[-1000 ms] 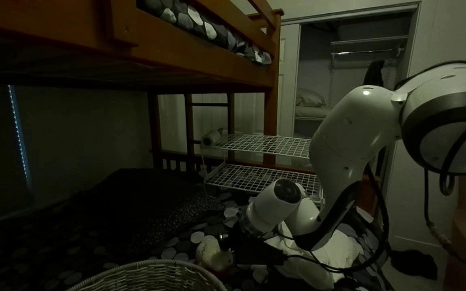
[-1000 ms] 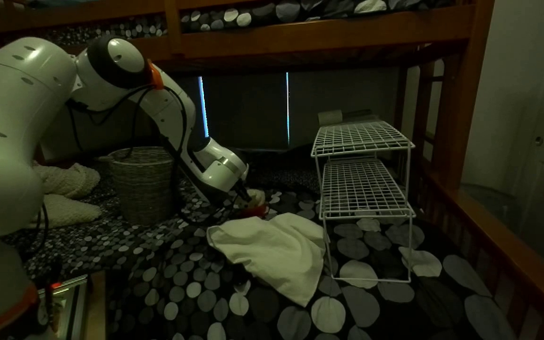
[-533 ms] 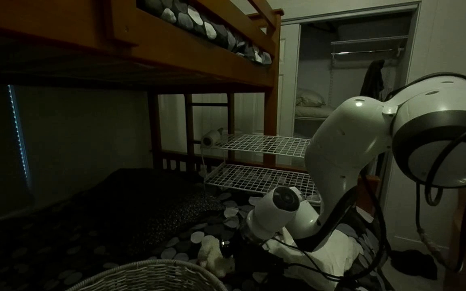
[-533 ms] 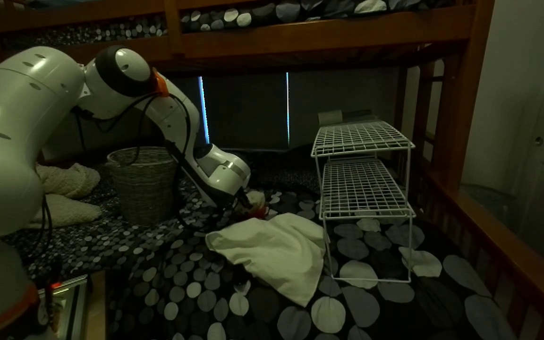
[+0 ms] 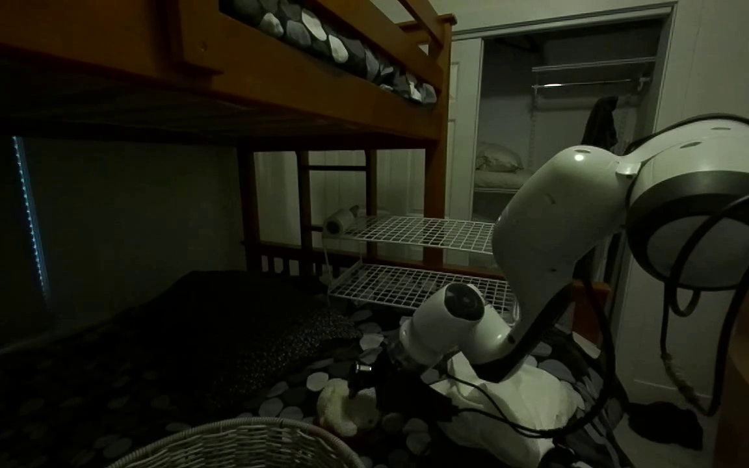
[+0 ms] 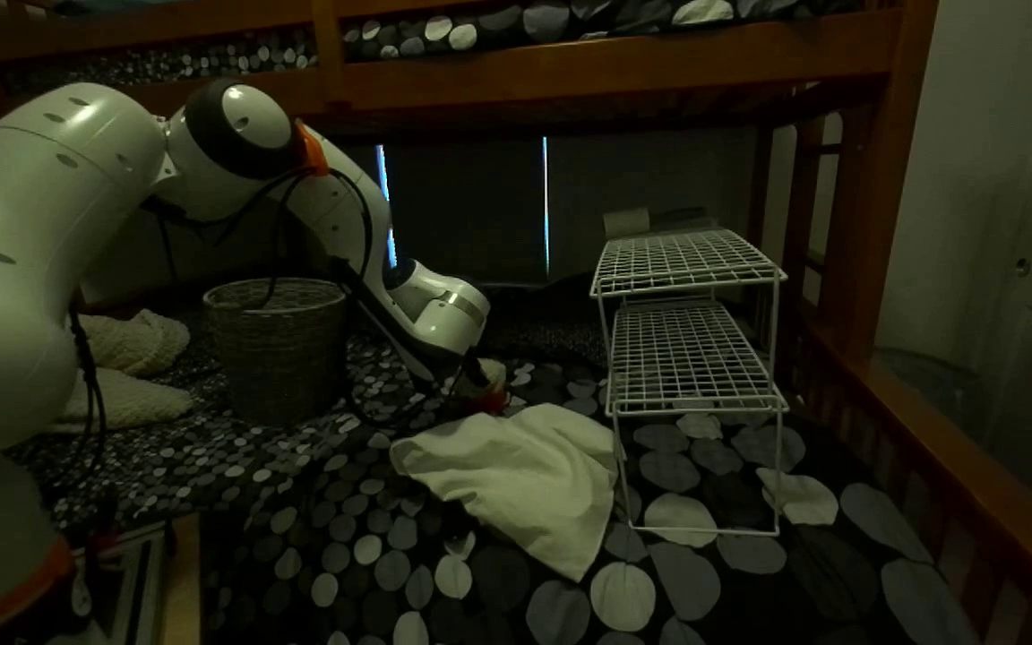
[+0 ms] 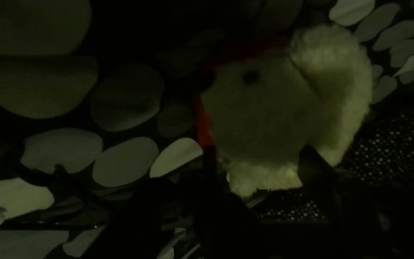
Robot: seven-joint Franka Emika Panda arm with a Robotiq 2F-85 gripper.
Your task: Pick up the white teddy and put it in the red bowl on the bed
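The worktop (image 6: pixel 391 537) is really a lower bunk, its soft black cover printed with pale rounded blobs; on it there's a rack (image 6: pixel 691 354) of thin white wire mesh, a rumpled white cloth (image 6: pixel 525 475) and a round woven basket (image 6: pixel 276 358); chunky brown wood (image 6: pixel 614 72) runs overhead; the white teddy (image 7: pixel 279 115) is properly fluffy, cream fur round the edges, a shaded and smoother-looking middle, plus a dark round spot like an eye; it's sitting in the red bowl (image 7: pixel 203 126), a strip of red poking out beside it, most of the bowl hidden by the fur; how deep it sits I can't tell; the jaws are spread partway with teddy fur between them and a bit of gap on one side, so they don't look clamped on anything; whether they brush the fur, no idea, it's that dark down there; a fleecy cream bundle (image 6: pixel 140 399) is half hidden behind the arm (image 6: pixel 5 296), and the dark speckled heap (image 5: pixel 251 331) is too murky to make out.
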